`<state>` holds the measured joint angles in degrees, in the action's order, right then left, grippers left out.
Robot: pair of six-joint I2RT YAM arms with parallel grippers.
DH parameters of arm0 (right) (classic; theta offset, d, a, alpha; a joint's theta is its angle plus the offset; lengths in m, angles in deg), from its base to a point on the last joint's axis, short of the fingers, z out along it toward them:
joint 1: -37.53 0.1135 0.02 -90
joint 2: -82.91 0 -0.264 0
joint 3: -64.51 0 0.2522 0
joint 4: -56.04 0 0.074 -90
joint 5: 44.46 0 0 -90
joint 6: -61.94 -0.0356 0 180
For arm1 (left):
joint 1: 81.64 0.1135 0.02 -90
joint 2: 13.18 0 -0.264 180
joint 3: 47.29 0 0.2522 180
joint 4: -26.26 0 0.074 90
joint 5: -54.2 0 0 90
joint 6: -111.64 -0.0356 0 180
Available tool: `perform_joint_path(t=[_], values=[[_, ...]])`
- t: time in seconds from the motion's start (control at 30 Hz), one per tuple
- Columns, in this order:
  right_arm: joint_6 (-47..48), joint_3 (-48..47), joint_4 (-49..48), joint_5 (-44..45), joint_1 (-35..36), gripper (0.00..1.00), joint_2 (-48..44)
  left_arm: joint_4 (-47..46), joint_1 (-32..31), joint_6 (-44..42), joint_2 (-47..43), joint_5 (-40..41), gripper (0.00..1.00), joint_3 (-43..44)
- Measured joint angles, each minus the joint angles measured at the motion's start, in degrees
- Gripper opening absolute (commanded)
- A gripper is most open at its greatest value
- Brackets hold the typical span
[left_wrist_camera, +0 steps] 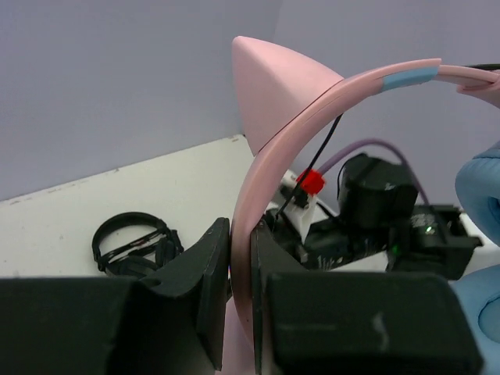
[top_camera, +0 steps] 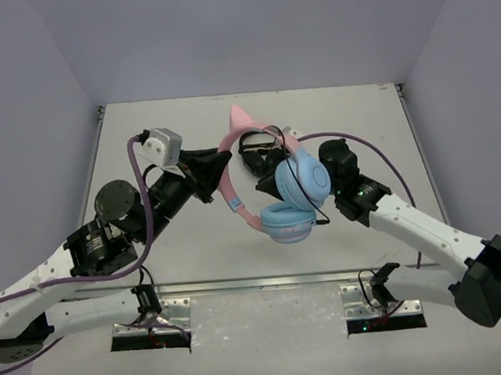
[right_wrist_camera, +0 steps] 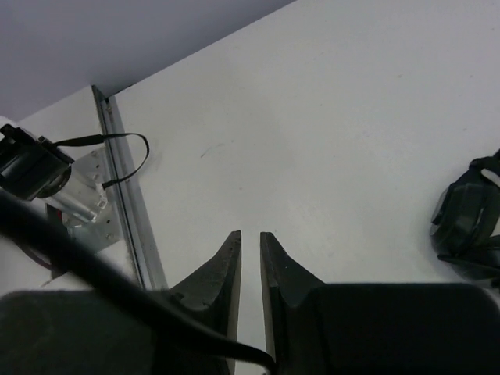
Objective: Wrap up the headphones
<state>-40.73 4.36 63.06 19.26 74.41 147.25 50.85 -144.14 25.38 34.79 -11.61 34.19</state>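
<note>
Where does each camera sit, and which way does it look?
Top external: above and behind, looking down at the table; left arm and right arm show.
Left wrist: on the left arm, facing along the left pincer, shut on the headphones' headband.
Right wrist: facing down past the right pincer to the table.
Both wrist views share the black headphones.

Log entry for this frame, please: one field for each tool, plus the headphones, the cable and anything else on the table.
left tool: shut on the pink headband, below its ear
right tool: fingers almost together, nothing visible between the tips
headphones: held above the table by the left tool, blue earcups toward the right arm
cable: thin, dark, passing close to the right wrist camera
other: black headphones lying on the table, untouched
</note>
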Motion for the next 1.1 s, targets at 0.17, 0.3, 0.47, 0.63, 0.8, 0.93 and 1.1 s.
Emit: perform_joint_path(t=[0.17, 0.3, 0.47, 0.63, 0.8, 0.93, 1.1], values=[[-5.0, 4.0, -8.3, -3.3, 0.0, 0.04, 4.0, -2.4, -0.1, 2.8, 0.4, 6.0, 0.0, 3.9], [-9.2, 7.5, -16.5, -5.7, 0.0, 0.01, 4.6, -5.6, -0.1, 4.3, 1.1, 13.8, 0.0, 5.7], [-11.8, 12.8, -21.6, -6.8, 0.1, 0.01, 4.5, -9.4, -0.1, 4.8, 3.7, 25.8, 0.0, 7.2], [-10.4, 16.5, -18.1, -1.9, 2.8, 0.01, 0.0, -17.4, 0.0, -1.2, 8.0, 39.6, 0.0, 7.1], [-7.4, 18.2, -11.6, 6.7, 6.9, 0.01, -7.3, -23.8, 4.2, -7.3, 12.0, 45.4, 0.0, 7.5], [-5.3, 18.2, -5.5, 14.4, 9.9, 0.01, -10.5, -23.0, 10.7, -7.3, 15.7, 46.6, 0.0, 9.7], [-3.8, 18.2, 1.7, 21.1, 13.8, 0.01, -13.4, -23.3, 15.4, -8.9, 19.6, 47.8, 0.0, 10.0]])
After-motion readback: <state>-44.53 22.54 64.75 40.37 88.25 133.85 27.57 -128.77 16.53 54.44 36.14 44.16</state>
